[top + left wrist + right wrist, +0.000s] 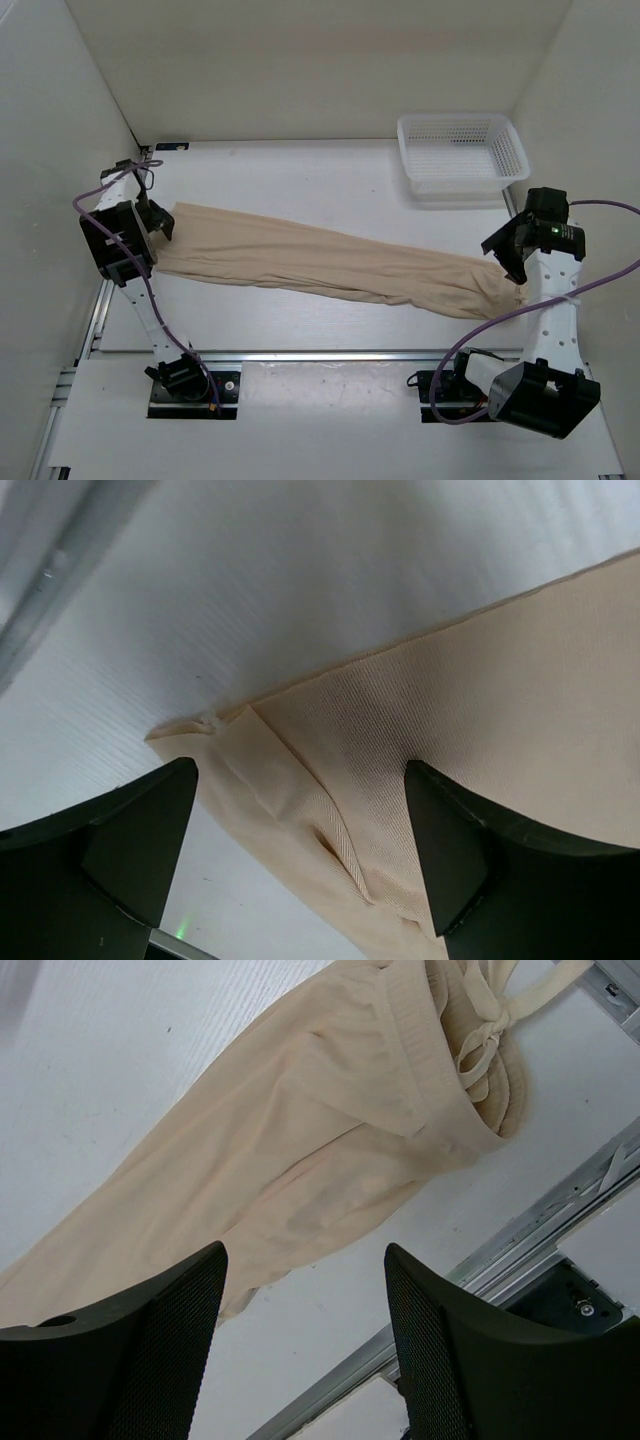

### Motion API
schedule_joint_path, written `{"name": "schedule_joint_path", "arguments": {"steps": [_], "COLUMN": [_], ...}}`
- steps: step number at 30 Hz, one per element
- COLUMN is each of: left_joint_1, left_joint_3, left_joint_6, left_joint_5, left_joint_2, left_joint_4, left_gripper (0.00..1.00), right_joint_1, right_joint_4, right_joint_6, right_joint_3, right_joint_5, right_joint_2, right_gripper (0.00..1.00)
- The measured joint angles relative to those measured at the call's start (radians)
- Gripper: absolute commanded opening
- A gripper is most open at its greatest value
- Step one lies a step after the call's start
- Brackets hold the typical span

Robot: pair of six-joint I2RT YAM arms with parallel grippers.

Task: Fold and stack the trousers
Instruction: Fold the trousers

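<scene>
The white table (300, 170) is walled on three sides, and its widest bare stretch lies beyond the trousers' far edge, reaching to the back wall. The trousers (320, 262) lie flat and stretched out long across it. They slant from the leg hems on the left, set further back, to the waistband on the right, close to the near metal rail (330, 355). The two legs lie one on the other, so the outline is a single long strip with a straight far edge and a wrinkled near edge. A narrower band of bare table runs between that near edge and the rail.

A white mesh basket (455, 183) stands beyond the trousers' waist end, well apart from them, in the far right corner.

The left gripper (160, 222) hangs over the hem end. In its wrist view its jaws stand wide apart on either side of the hem corner (210, 725), gripping nothing. The right gripper (508, 258) hovers above the waist end, its jaws also parted and empty. The drawstring bow (485, 1030) sits at the waistband, beside the rail.
</scene>
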Motion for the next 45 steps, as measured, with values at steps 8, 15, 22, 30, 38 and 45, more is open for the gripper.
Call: {"name": "schedule_joint_path", "arguments": {"steps": [8,15,22,30,38,45], "left_joint_1": [0.043,0.074,0.074,0.071,-0.002,-0.177], "left_joint_3": [-0.048,-0.061,-0.066,-0.090,-0.095,-0.095], "left_joint_6": [-0.006,-0.021,-0.019,-0.018,-0.009,0.004], "left_joint_5": [0.106,0.183,0.189,0.179,0.154,0.153], "left_joint_2": [0.008,0.010,0.009,-0.020,-0.248,-0.499], "left_joint_4": [0.023,0.047,0.047,0.060,0.036,0.013], "left_gripper": [0.93,0.56,0.10,0.10,0.10,0.10], "right_joint_1": [0.006,0.006,0.006,0.006,0.006,0.006], "right_joint_4": [-0.014,-0.023,-0.031,-0.042,-0.045,-0.046], "right_joint_6": [-0.001,0.000,0.000,0.000,0.000,0.000], "right_joint_3": [0.011,0.011,0.012,0.020,0.020,0.020], "right_joint_5": [0.009,0.015,0.021,0.024,0.026,0.026], "right_joint_2": [0.011,0.011,0.008,-0.013,-0.073,-0.116], "right_gripper": [0.70,0.70,0.70,0.70,0.70,0.70]}}
